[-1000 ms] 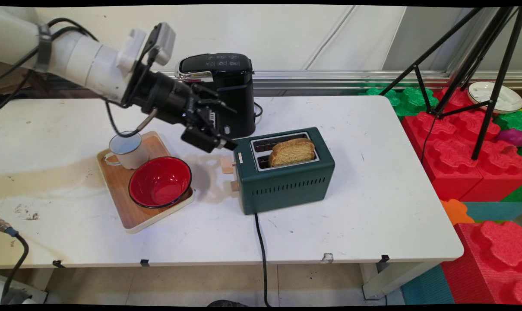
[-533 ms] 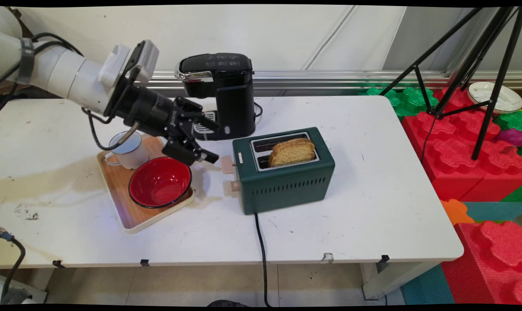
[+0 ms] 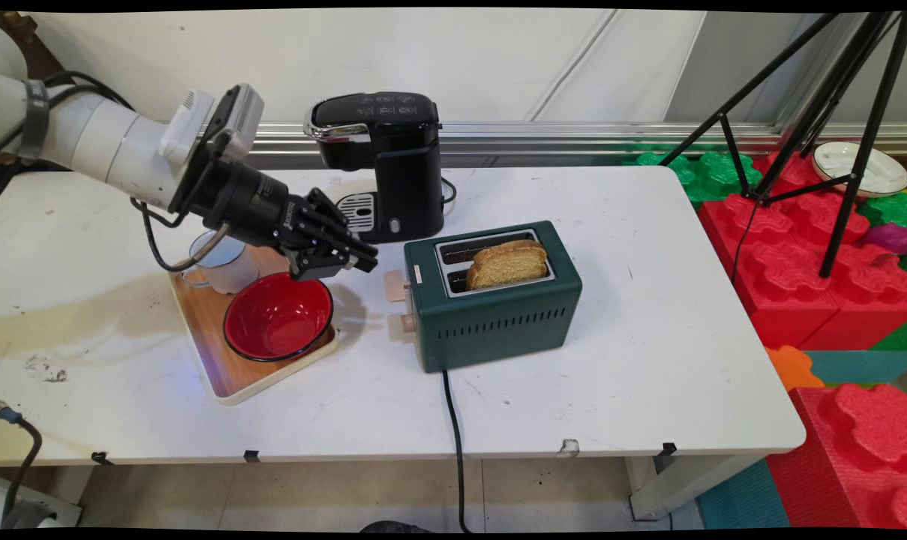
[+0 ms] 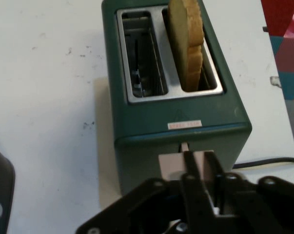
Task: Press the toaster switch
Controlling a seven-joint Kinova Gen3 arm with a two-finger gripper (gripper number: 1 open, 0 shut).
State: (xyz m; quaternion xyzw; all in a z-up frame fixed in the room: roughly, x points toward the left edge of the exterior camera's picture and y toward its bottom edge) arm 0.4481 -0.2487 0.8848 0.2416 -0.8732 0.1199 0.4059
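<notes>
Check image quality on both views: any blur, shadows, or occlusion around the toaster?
Main view: sharp; the gripper casts a soft shadow on the table between the red bowl and the toaster. Hand view: mildly soft; the gripper's dark linkage fills the bottom edge, covering most of the toaster's lever; the bread slice is cropped at the top.
</notes>
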